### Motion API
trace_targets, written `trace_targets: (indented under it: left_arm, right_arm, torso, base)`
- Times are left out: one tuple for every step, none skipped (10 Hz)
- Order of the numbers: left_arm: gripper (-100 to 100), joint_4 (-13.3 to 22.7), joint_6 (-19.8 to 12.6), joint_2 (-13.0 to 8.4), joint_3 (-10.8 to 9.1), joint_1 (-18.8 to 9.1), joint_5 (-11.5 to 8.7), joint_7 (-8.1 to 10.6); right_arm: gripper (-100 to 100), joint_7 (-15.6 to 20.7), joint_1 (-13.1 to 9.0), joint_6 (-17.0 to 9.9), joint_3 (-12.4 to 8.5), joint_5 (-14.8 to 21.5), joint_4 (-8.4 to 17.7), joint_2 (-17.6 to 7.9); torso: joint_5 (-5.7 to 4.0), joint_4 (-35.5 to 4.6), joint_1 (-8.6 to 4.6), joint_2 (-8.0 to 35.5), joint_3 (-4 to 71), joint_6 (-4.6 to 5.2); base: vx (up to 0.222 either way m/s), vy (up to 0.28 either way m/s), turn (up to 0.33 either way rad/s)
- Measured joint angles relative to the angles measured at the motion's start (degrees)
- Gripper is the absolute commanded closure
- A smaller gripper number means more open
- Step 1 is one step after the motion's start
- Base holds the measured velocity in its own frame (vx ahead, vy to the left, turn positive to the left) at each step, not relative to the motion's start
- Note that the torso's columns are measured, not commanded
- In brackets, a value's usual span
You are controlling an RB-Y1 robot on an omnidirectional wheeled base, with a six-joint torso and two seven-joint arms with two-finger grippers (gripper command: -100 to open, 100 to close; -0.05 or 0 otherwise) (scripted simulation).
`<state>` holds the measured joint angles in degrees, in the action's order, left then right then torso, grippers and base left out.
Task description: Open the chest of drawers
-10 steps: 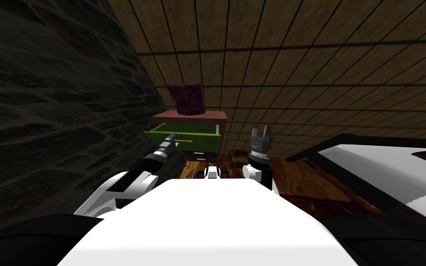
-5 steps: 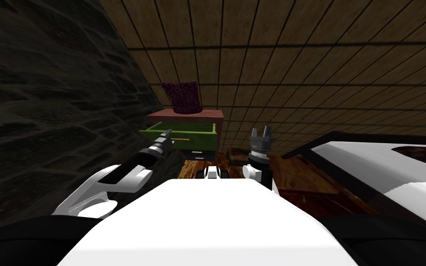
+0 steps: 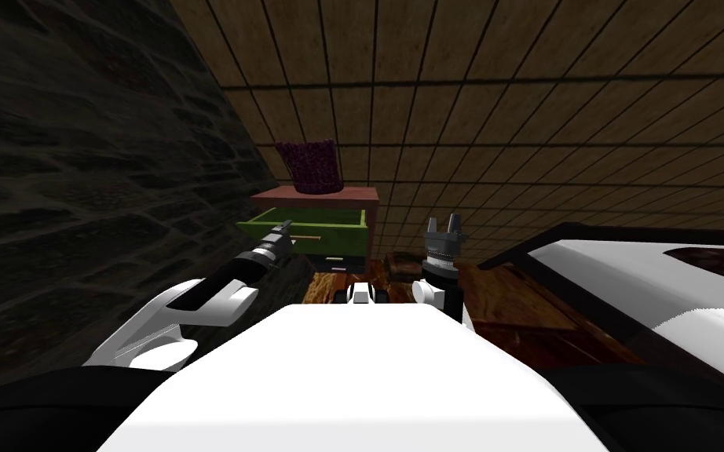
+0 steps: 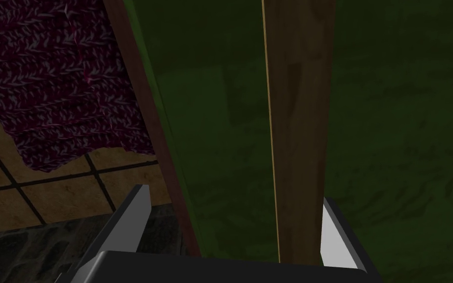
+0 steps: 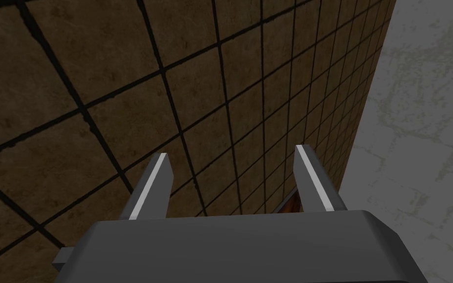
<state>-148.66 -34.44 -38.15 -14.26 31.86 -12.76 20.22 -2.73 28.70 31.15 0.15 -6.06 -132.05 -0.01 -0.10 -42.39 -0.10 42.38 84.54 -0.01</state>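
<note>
— Green drawer front, drawn out of the chest of drawers beneath its reddish-brown top: why does the robot's left gripper sit right against it?

— For the wooden handle, judging by the task. The left wrist view shows the bar running between the fingers, which stand wide apart and clamp nothing. One blade lies just beside the bar. The other reaches past the front's upper edge, on the side of the purple knitted basket that stands on the chest.

— So the handle is straddled, not gripped?

— That is how it looks. The drawer is already out, so the opening seems largely done.

— And the right gripper?

— Parked, it seems: raised to the right of the chest and well apart from it. Its own wrist view shows the fingers spread and empty.

— What does the head view add?

— The whole layout: the drawer jutting forward of the chest, a dark stone wall to the chest's left, a white bed well to its right. From there the left gripper is too small to show whether it has the bar. The wrist view settles that.
</note>
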Motion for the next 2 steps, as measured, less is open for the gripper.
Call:
trace_targets:
  left_arm:
    - [0, 0.0, 0.0, 0.0, 0.03, 0.0, 0.0, 0.0]
    - [0, 0.1, -0.1, 0.0, 0.04, 0.1, 0.0, 0.01]
  right_arm:
    - [0, 0.0, 0.0, 0.0, 0.0, 0.0, 0.0, 0.0]
    - [0, 0.0, 0.0, 0.0, 0.0, 0.0, 0.0, 0.0]
  torso:
    - [0.03, 0.0, 0.02, 0.0, 0.0, 0.01]
    - [0.05, 0.1, 0.03, -0.1, 0.0, 0.01]
  base:
    - [0.0, 0.0, 0.0]
    - [0.0, 0.0, 0.0]
